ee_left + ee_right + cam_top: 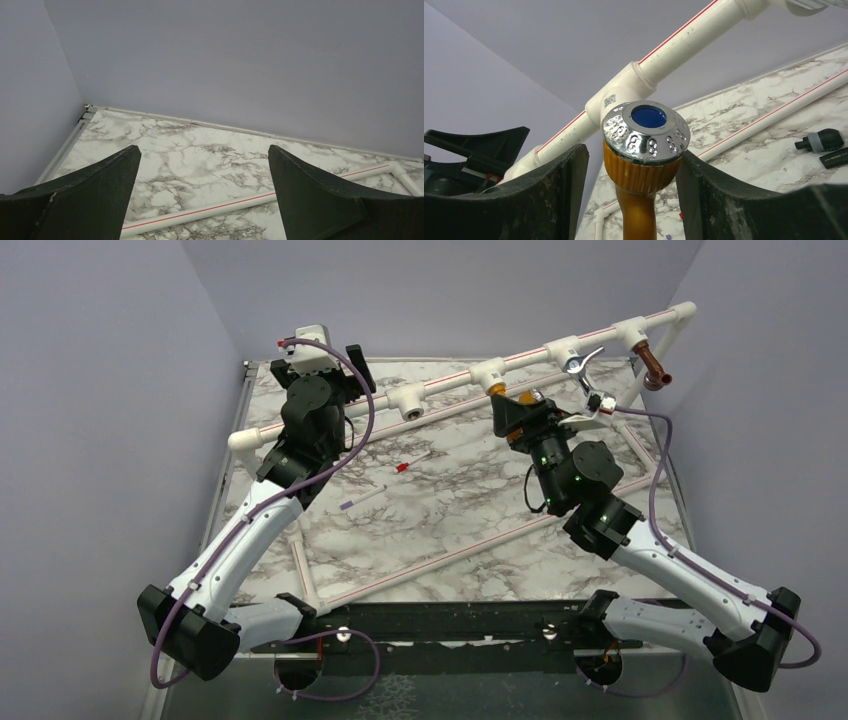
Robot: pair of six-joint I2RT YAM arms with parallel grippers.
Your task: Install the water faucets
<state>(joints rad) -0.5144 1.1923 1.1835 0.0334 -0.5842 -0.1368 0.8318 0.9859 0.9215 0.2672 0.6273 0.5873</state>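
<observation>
The right gripper (pixel 631 151) has its two black fingers on both sides of the silvery knob of the yellow faucet (pixel 644 130). The jaws are partly open: one finger touches the knob, and on the other side a narrow gap shows, so nothing is clamped. This faucet hangs from a white tee (pixel 624 92) on the raised pipe (pixel 684 35), in the upper middle of the top view.

The left gripper (pixel 204 147) is wide open and holds nothing. It points at the far left corner of the room.

Along the same pipe, toward the upper right of the top view, sit the chrome faucet (pixel 583 365) and then the copper faucet (pixel 655 365).

The table (pixel 450 510) is white marble with grey veins. Thin white pipes with a red line (pixel 450 555) lie flat on it and form a frame. Near the centre lie a red-tipped stick (pixel 412 462) and a purple-tipped stick (pixel 360 498), apart from each other. Plain pale lilac walls (pixel 450 280) close the table on the left, back and right.
</observation>
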